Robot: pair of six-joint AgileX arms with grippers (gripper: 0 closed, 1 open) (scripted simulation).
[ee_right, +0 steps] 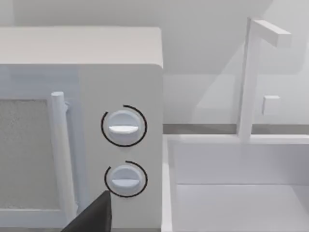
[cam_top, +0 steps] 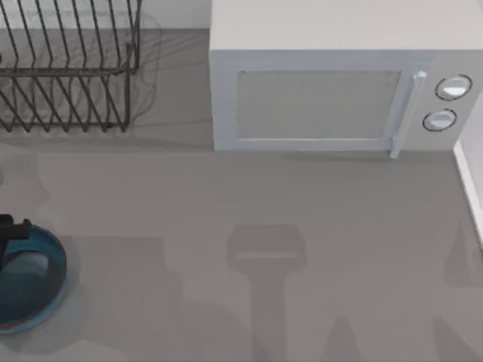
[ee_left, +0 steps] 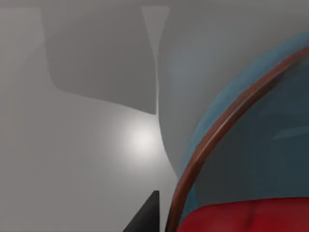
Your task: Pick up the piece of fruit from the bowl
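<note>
My left claw (cam_top: 7,230) hangs over the blue bowl (cam_top: 53,264) at the worktop's (cam_top: 302,226) nine o'clock edge, the red fruit (ee_left: 246,217) close beneath, grip state unclear.

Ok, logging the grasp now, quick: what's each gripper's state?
Left gripper: over the bowl at the fruit; grip cannot be told.
Right gripper: faces the microwave; cannot be told.

The blue bowl (cam_top: 45,290) is sitting at the table's left edge. The glossy red fruit (ee_left: 246,217) is lying inside its reddish rim.
</note>
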